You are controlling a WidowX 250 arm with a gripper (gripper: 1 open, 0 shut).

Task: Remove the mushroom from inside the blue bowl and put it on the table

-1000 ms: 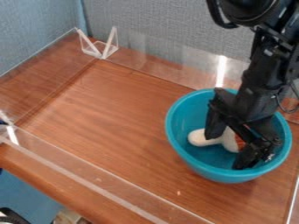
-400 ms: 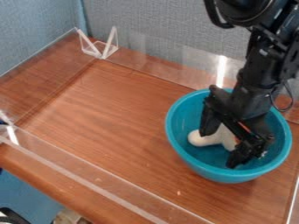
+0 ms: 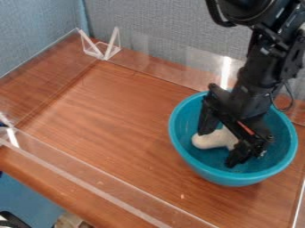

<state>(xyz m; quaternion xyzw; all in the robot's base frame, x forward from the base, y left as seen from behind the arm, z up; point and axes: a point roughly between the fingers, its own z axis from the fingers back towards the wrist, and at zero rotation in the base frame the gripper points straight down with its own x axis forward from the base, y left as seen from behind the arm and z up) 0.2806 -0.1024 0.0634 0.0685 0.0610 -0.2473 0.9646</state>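
Note:
The blue bowl (image 3: 198, 158) stands at the right of the table (image 3: 107, 116), near its back edge. Inside it the mushroom (image 3: 215, 138) lies on its side, its cream-white stem showing and its cap hidden behind my fingers. My black gripper (image 3: 226, 135) reaches down into the bowl from the upper right. It is open, with one finger (image 3: 208, 116) to the left of the mushroom and the other finger (image 3: 247, 151) to its right. The mushroom rests between them on the bowl's floor, not lifted.
Low clear acrylic walls (image 3: 71, 174) run along the table's edges. A small white wire stand (image 3: 100, 43) sits at the back left corner. Bare wood stretches left of the bowl.
The gripper has shifted a little up and to the left inside the bowl, staying open. The mushroom now shows more between the fingers.

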